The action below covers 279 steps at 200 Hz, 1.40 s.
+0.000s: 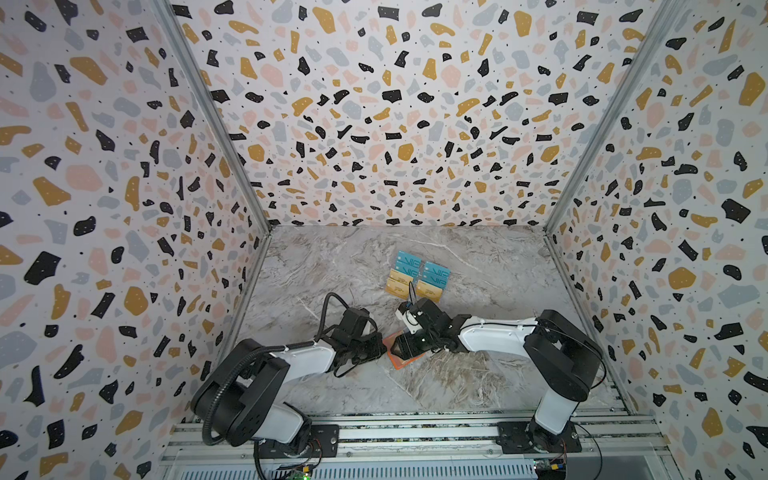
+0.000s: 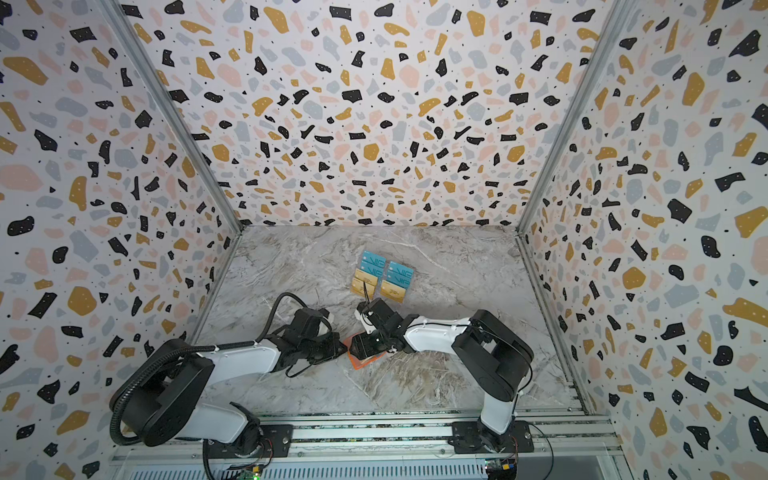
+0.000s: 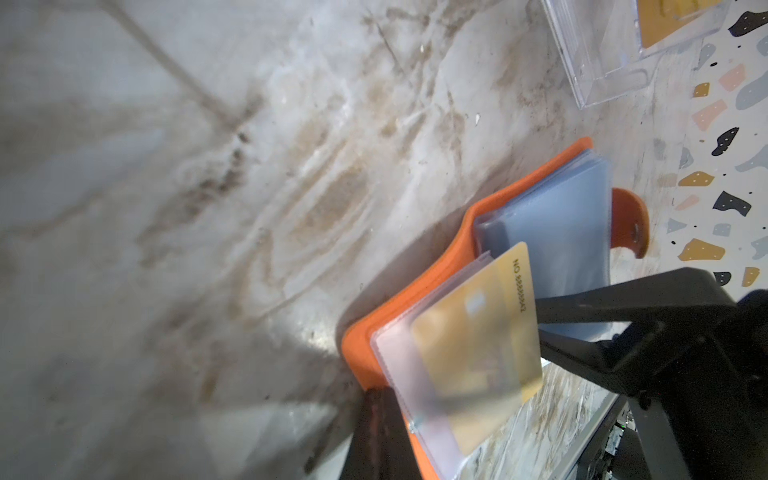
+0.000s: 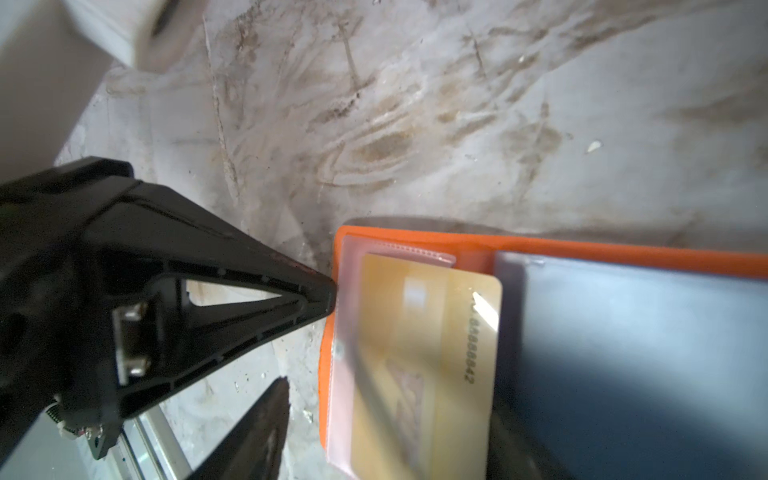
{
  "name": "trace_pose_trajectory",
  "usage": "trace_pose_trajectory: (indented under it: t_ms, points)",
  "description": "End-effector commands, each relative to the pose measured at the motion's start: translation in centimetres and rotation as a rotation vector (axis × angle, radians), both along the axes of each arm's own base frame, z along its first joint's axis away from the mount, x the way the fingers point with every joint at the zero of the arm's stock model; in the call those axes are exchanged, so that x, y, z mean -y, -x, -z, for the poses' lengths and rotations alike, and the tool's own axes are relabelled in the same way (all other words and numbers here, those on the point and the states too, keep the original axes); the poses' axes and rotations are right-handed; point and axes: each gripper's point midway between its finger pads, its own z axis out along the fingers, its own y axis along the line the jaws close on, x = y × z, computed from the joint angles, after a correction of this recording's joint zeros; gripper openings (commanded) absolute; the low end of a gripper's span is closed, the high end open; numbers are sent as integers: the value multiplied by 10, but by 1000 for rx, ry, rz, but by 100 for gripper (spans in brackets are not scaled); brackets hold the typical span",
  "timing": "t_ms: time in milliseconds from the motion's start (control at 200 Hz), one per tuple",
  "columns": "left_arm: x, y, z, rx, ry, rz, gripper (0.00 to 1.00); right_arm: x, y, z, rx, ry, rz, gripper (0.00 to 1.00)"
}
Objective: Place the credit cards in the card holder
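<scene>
Left wrist view is filled mostly by the grey-veined marble table (image 3: 208, 187), where the card holder (image 3: 419, 291) lies open, orange cover down and clear sleeves up. In both top views the left arm (image 1: 299, 357) and the right arm (image 1: 494, 336) lean in from opposite sides of the card holder, their tips nearly meeting over it. Beyond the card holder, well apart from it toward the back wall, sits a clear rack (image 3: 598, 70). It holds teal VIP cards (image 1: 409, 262) in its far rows and credit cards (image 1: 398, 286) in the rows nearer the card holder. The right gripper (image 1: 402, 348) hangs over the card holder with its jaws spread wide, gripping nothing; one of its fingers (image 3: 590, 307) ends just beside the protruding card edge. The left gripper (image 4: 330, 297) is clamped tight on the outer edge of the card holder's cover. A stack of clear sleeves (image 3: 552, 224) rests on the half away from that clamp. One gold credit card (image 3: 478, 353) sits partly inside the single sleeve on the clamped half, its numbered edge sticking out toward the spine. The rounded snap tab (image 3: 631, 224) juts from the card holder's far edge, beside the sleeve stack.
</scene>
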Motion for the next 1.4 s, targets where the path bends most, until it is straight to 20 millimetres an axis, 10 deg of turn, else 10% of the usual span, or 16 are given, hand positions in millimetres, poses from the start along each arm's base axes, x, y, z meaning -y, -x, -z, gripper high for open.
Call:
trace_pose_trajectory:
  t_ms: [0,896,1392]
  points:
    - [6,1,0,-4,30,13,0,-8,17,9,-40,26,-64,69]
    - [14,-5,-11,24,65,31,0,-51,42,0,-163,-114,-160,69]
    - [8,-5,-4,18,29,29,0,-20,12,-13,-36,54,-23,71]
